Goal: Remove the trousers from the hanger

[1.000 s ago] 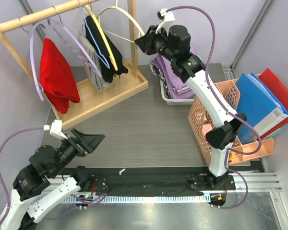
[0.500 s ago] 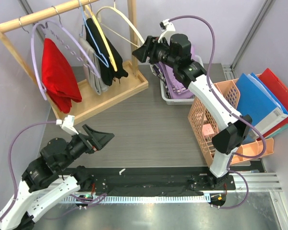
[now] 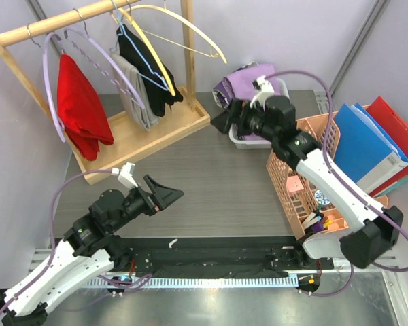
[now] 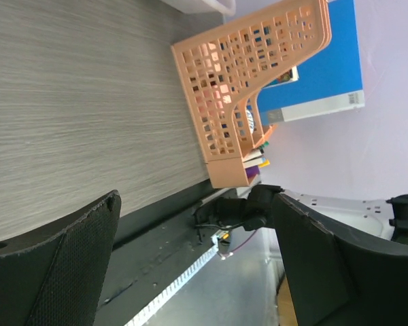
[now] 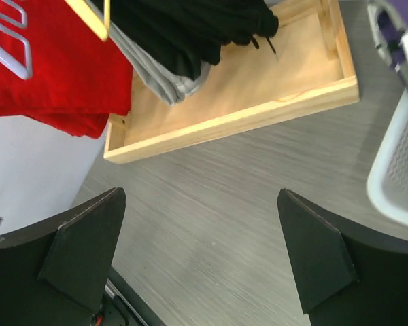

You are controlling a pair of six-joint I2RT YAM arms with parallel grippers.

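Left gripper (image 3: pixel 167 191): released, fingers spread wide, empty, held over the table (image 3: pixel 211 183) near its front edge.
Right gripper (image 3: pixel 222 119): released, fingers apart, empty, just beside the white tray (image 3: pixel 243 142), facing the wooden rack (image 3: pixel 156 132).
Trousers (image 3: pixel 248 85): off the hanger, heaped in the white tray at the back of the table, lilac over darker purple.
Yellow hanger (image 3: pixel 190 30): on the rack rail, sticking out to the right.
Red garment (image 3: pixel 78 102), grey garment (image 3: pixel 132 95), black garment (image 3: pixel 149 75): hung on the rack.
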